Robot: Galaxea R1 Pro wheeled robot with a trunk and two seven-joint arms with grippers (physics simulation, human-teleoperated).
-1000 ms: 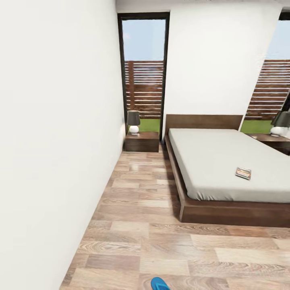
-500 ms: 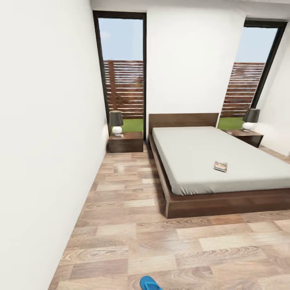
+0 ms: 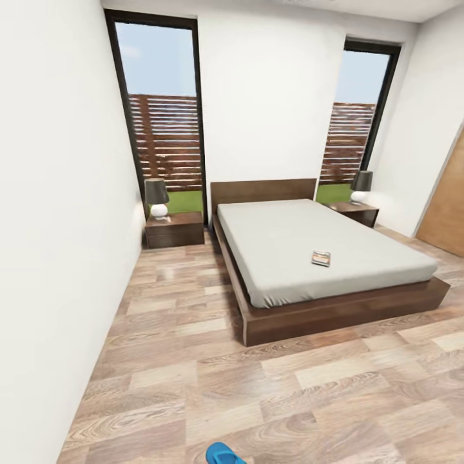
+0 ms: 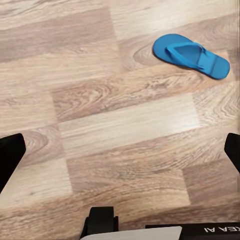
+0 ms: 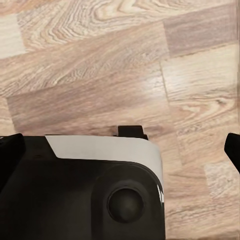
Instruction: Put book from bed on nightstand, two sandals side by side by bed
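Observation:
The bed stands against the far wall with its pale mattress and dark wooden frame. On the mattress lies the small book, toward the foot end. A dark nightstand with a lamp sits at the bed's left, and another nightstand at its right. One blue sandal peeks in at the head view's lower edge, and the same sandal lies flat on the planks in the left wrist view. The other sandal is out of view. My left gripper and right gripper hang open over the floor, holding nothing.
A white wall runs close along the left. Wood-plank floor stretches between it and the bed. Tall windows flank the headboard. A wooden door is at the right. My own base shows under the right wrist.
The camera has swung to the right, so the whole bed, the right nightstand and the door now show. The book and sandal have not moved.

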